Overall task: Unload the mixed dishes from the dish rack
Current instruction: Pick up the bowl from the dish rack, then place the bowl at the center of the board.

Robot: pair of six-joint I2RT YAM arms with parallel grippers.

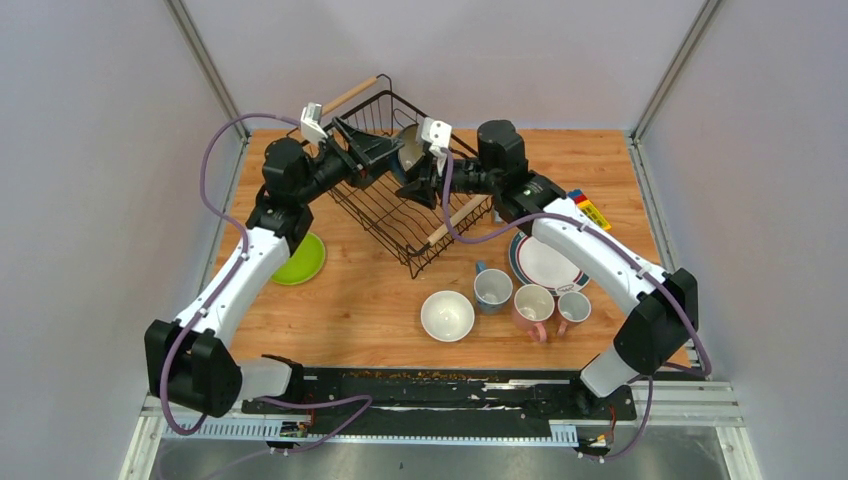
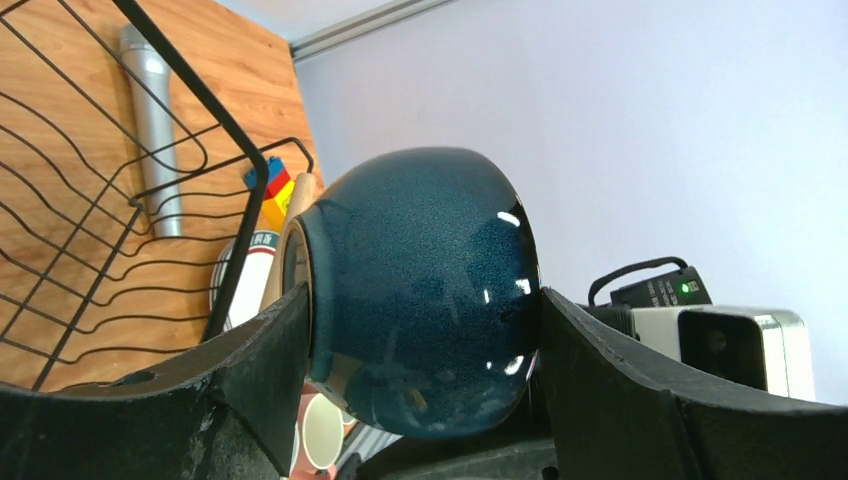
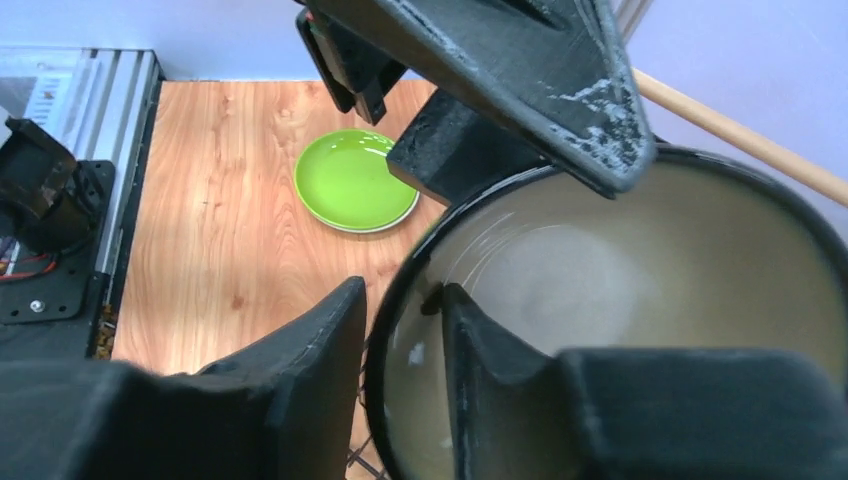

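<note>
While the left gripper (image 2: pixel 425 310) holds the teal bowl (image 2: pixel 420 250) with one finger pressed on its base and the other across its open mouth at the rim, the bowl hangs in the air over the dish rack (image 1: pixel 400 225), tipped on its side. The right gripper (image 3: pixel 402 300) has one finger inside the bowl and one outside, with the rim between them. Its fingers are close together, but I cannot tell if they pinch the rim yet.

I think this step is a pass from one arm to the other. Next, the right gripper must squeeze the rim tight. Only then should the left gripper open, or the bowl could fall onto the rack. After that the bowl can go down on the table (image 1: pixel 370 290) near the white bowl (image 1: pixel 447 315), the mugs (image 1: pixel 533 305) and the white plate (image 1: pixel 545 262).

The left wrist view shows the bowl's shiny dark outside, and a grey cylinder (image 2: pixel 155 130) lying behind the rack wires. The right wrist view shows the bowl's pale inside, and the lime-green plate (image 3: pixel 355 180) on the wood below. Only the top view shows both arms meeting above the rack. From there I see no other dish in the rack, though the arms hide part of it.
</note>
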